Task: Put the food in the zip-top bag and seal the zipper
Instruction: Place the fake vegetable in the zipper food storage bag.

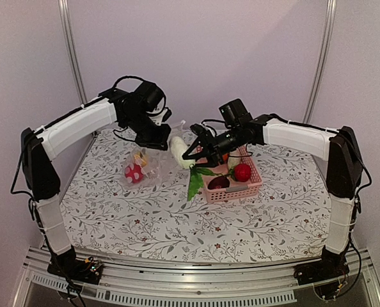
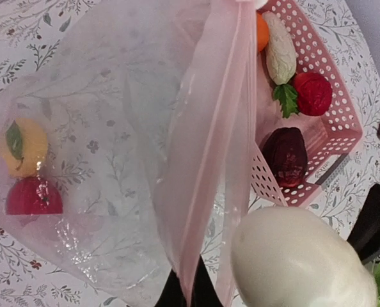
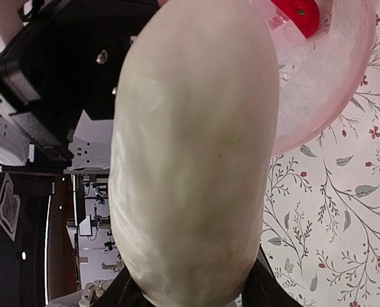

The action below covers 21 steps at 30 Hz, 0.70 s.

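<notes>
Basket, nearest me: the pink basket point(image 1: 254, 183) holds four pieces not yet bagged: a dark purple piece point(image 2: 286, 157), a red piece with a green leaf point(image 2: 313, 93), a cream-white piece point(image 2: 279, 54) and an orange piece point(image 2: 261, 31).
Bag contents: a yellow fruit point(image 2: 23, 147) and a red fruit point(image 2: 33, 195) lie inside the zip-top bag point(image 2: 113, 128), which rests on the table left of the basket.
In hand: my right gripper point(image 1: 193, 153) is clamped around a white radish point(image 1: 179, 152), held in the air just at the bag mouth, not yet inside.
Radish axis: it runs near to far in the top view. The green leaves point(image 1: 196, 179) trail toward me and the rounded white end points away, toward the opening.
Bag mouth: my left gripper point(image 1: 158, 137), farthest back, pinches the upper lip and holds it raised.
Zipper: the zipper point(image 2: 209, 160) shows as a pinkish band, unsealed.
Progress: I judge it under halfway: two in, one arriving, four left, then the seal.
</notes>
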Available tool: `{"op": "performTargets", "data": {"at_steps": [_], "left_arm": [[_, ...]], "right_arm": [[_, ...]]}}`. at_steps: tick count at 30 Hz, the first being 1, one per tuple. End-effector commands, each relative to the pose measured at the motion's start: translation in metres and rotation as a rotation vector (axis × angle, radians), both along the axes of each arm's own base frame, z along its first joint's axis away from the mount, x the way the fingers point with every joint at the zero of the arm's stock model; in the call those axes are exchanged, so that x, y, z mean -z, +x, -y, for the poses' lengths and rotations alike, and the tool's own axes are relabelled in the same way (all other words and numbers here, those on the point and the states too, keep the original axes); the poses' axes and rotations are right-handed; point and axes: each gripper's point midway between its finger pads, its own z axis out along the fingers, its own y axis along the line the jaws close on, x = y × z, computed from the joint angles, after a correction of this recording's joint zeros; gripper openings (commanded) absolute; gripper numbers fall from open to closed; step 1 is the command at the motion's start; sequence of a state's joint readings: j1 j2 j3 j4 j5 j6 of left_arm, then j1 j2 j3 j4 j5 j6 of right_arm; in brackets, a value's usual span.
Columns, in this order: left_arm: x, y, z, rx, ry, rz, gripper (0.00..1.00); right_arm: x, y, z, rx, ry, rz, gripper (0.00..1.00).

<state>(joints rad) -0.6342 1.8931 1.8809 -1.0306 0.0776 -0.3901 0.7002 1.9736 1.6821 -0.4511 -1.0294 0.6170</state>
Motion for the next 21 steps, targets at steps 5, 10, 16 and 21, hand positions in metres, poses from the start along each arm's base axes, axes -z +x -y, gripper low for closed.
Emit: {"op": "performTargets", "data": {"at_steps": [5,10,16,21], "left_arm": [[-0.008,-0.023,0.003,0.057,0.045,0.036,0.0],[-0.015,-0.026,0.002,0.057,0.04,0.045,0.0],[-0.015,-0.032,0.005,0.072,0.046,0.043,0.0],[-0.018,-0.036,0.006,0.082,0.044,0.049,0.0]], "right_arm": [[0.032,0.024,-0.011,0.118,-0.079,-0.177,0.39],[0.033,0.041,-0.017,0.172,-0.074,-0.199,0.39],[0.027,0.059,-0.03,0.22,-0.033,-0.267,0.42],[0.029,0.075,-0.034,0.313,-0.038,-0.313,0.44]]}}
